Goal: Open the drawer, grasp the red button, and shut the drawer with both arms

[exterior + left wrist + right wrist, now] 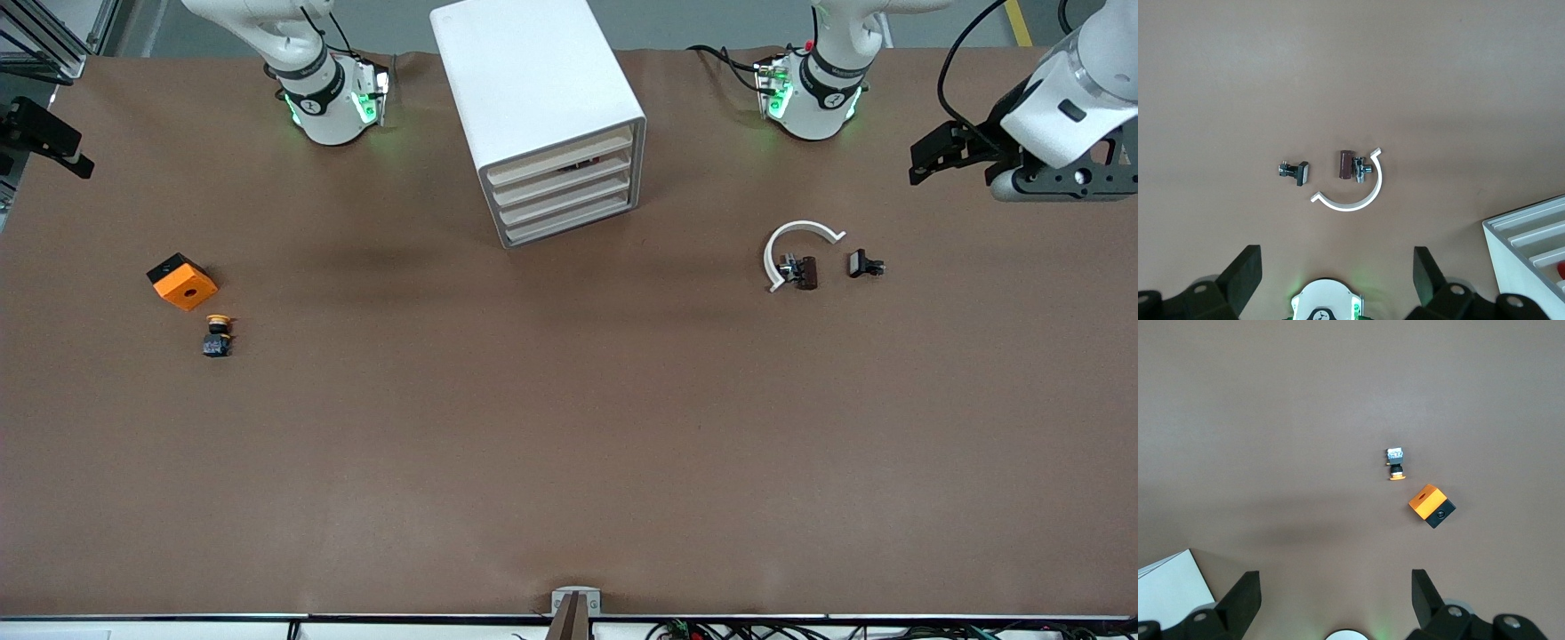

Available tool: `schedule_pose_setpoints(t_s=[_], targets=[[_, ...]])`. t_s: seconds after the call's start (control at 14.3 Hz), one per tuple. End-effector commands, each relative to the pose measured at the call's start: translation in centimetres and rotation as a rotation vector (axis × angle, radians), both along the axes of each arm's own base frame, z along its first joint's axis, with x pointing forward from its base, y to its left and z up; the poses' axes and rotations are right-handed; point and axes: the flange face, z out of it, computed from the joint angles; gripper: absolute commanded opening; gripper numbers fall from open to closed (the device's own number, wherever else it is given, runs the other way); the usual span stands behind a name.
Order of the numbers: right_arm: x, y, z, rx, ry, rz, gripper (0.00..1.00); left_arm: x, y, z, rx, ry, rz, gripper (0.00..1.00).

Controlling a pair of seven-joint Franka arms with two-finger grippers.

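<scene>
The tiny red-capped button (1559, 269) is glimpsed only as a red speck inside the tall white box cabinet (533, 80); its axis cannot be made out. The topmost cream-fronted drawer (560, 153) sits pushed in, its front turned toward the left arm's end. The left gripper (1337, 273) and right gripper (1335, 597) are held wide and empty above the table ends.

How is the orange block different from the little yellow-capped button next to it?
The orange block is bigger and boxy, orange with a black side; the yellow-capped button is smaller, with a round yellow cap on a dark body. The block lies farther from the front camera than the button. Both rest on the brown table toward the right arm's end.
</scene>
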Motion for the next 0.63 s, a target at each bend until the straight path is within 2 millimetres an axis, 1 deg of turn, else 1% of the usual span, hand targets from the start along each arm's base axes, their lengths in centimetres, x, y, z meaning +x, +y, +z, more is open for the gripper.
schedule_pose_setpoints(t_s=[0.0, 0.14, 0.35, 0.56], targets=[[-0.7, 0.2, 0.2, 0.000, -0.009, 0.014, 1.00, 1.1, 0.2, -1.7, 0.027, 0.062, 0.033, 1.00], [-0.6, 0.2, 0.1, 0.000, -0.006, 0.014, 1.00, 2.3, 0.1, -4.0, 0.036, 0.107, 0.069, 1.00], [-0.7, 0.3, 0.2, 0.000, -0.009, 0.015, 1.00, 4.4, 0.0, -8.3, 0.038, 0.172, 0.070, 1.00], [-0.7, 0.3, 0.2, 0.000, -0.006, 0.017, 1.00, 6.8, -0.3, -13.2, 0.036, 0.199, 0.074, 1.00]])
